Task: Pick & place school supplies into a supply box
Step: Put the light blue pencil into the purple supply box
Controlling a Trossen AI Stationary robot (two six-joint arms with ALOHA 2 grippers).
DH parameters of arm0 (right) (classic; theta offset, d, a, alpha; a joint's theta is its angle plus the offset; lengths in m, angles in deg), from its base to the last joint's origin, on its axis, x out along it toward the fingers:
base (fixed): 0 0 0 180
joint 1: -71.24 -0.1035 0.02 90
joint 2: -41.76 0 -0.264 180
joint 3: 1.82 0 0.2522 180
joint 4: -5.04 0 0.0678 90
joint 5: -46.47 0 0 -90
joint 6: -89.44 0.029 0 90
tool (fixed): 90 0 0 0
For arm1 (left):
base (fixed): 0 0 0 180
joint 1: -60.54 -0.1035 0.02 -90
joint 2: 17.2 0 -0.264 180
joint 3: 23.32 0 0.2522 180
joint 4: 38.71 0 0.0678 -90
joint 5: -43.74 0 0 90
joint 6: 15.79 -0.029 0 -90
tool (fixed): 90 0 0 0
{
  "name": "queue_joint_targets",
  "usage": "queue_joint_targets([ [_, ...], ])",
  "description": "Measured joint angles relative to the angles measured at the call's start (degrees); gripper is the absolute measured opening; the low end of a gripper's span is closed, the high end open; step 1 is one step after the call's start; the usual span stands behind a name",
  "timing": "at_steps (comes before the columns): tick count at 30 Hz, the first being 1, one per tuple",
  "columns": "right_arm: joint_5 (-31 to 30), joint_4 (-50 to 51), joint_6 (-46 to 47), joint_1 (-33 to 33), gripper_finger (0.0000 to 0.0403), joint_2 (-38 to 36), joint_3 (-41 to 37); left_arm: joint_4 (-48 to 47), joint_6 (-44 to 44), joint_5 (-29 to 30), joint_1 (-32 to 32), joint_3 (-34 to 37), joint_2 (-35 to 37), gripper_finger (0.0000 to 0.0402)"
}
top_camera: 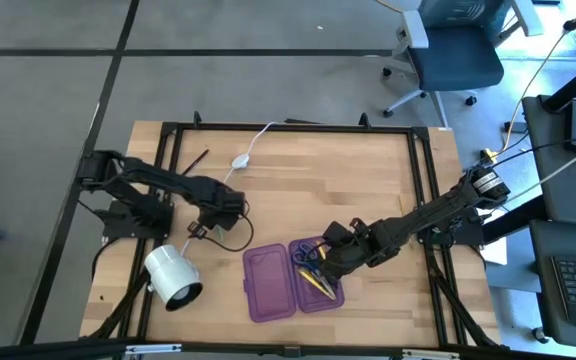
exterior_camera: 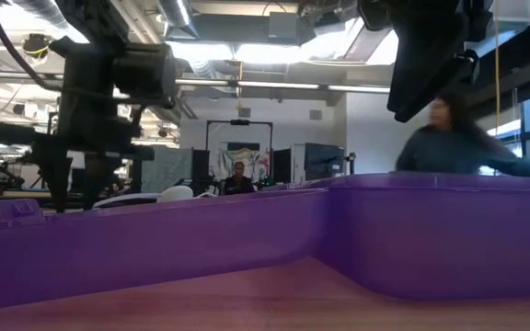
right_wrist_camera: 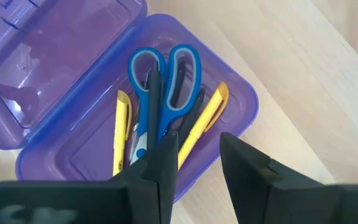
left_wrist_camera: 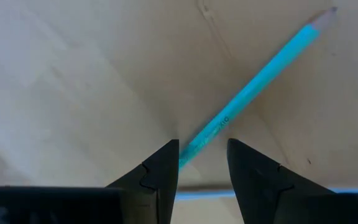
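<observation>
The supply box [top_camera: 283, 283] lies open near the table's front edge. Its right half [right_wrist_camera: 185, 124] holds blue-handled scissors [right_wrist_camera: 179, 68], yellow pens [right_wrist_camera: 205, 115] and a dark pen [right_wrist_camera: 155, 99]. My right gripper [right_wrist_camera: 199, 149] hangs open just above that half [top_camera: 318, 258], with nothing between its fingers. My left gripper [left_wrist_camera: 202, 155] points down at the table's left [top_camera: 206, 218] and is open. Its fingers stand on either side of one end of a blue pencil [left_wrist_camera: 260, 74] that lies flat on the wood. Whether a finger touches the pencil I cannot tell.
A white cylindrical lamp [top_camera: 173, 276] lies left of the box, close under my left arm. A white cable with an oval switch [top_camera: 240, 159] and a dark pencil [top_camera: 193, 160] lie toward the far edge. A person [exterior_camera: 454, 138] shows beyond the table.
</observation>
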Motion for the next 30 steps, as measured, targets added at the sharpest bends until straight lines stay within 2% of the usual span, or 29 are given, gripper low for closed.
queue_joint_targets([
  [10,0.0,0.76,0.0,-0.02,0.0124,0.0,0.0,0.33,-2.89,0.11,-0.11,-0.26,-3.5,0.0123],
  [18,0.0,1.8,0.0,-0.02,0.0124,0.0,-0.02,0.57,-3.39,0.13,-0.13,-2.45,-3.89,0.0065],
  [25,0.0,3.59,-0.7,-0.15,0.0124,0.0,-0.02,9.29,-5.09,-1.09,-0.13,-3.3,-4.0,0.0022],
  [30,0.0,8.0,1.77,-0.24,0.0124,0.02,-0.02,14.58,-3.92,-2.6,-0.11,-3.3,-4.0,0.0007],
])
